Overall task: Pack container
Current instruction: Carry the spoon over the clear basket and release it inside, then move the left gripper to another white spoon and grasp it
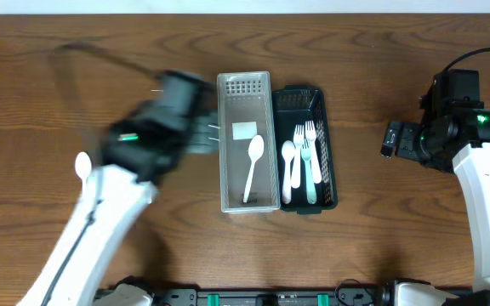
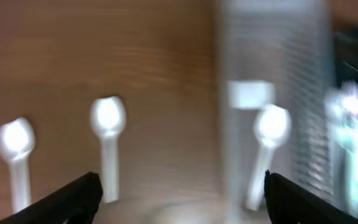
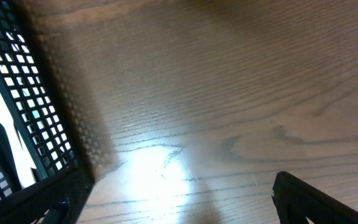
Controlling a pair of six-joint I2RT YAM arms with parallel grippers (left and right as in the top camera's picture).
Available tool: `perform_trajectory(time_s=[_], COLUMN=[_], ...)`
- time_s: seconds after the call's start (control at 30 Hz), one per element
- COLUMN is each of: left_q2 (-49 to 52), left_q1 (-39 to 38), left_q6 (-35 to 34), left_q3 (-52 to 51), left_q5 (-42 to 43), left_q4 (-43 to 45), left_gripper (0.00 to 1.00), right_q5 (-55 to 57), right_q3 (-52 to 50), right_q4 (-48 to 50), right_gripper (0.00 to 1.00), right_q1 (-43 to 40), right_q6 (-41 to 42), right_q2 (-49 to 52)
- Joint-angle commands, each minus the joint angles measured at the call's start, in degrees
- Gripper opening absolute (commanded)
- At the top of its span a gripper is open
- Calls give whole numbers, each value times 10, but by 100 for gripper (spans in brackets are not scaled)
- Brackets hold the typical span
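Jaws are held wide and empty on the left gripper [image 2: 182, 186] and the right gripper [image 3: 179, 186]. A white spoon [image 1: 253, 166] is laid inside the clear container [image 1: 235, 170], and the black basket [image 1: 330, 144] is set just beside its right wall.

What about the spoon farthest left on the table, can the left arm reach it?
Probably yes. That spoon lies uncovered on the table beside the left arm, and the left gripper is open.

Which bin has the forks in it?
The black mesh basket, just right of the clear bin. It holds the forks, while the clear bin holds only a single white spoon.
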Motion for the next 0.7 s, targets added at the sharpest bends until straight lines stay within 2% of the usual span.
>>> perform_trajectory(time_s=[0.0, 0.13, 0.27, 0.67], left_q2=[-3, 14, 60, 252], left_q1=[100, 199, 246, 252], left_q6=[7, 22, 30, 117], left_q3=[-5, -37, -80, -106], left_q5=[-9, 24, 44, 84], left_q4=[-14, 15, 55, 95], left_gripper=[89, 89, 90, 90], right_q5=[-3, -4, -4, -4], right_q3=[0, 0, 0, 0], right_q4=[0, 0, 0, 0], right_gripper=[99, 99, 99, 99], right_q1=[-5, -5, -5, -5], right_q6=[-8, -8, -8, -8], right_q2=[-2, -2, -2, -2])
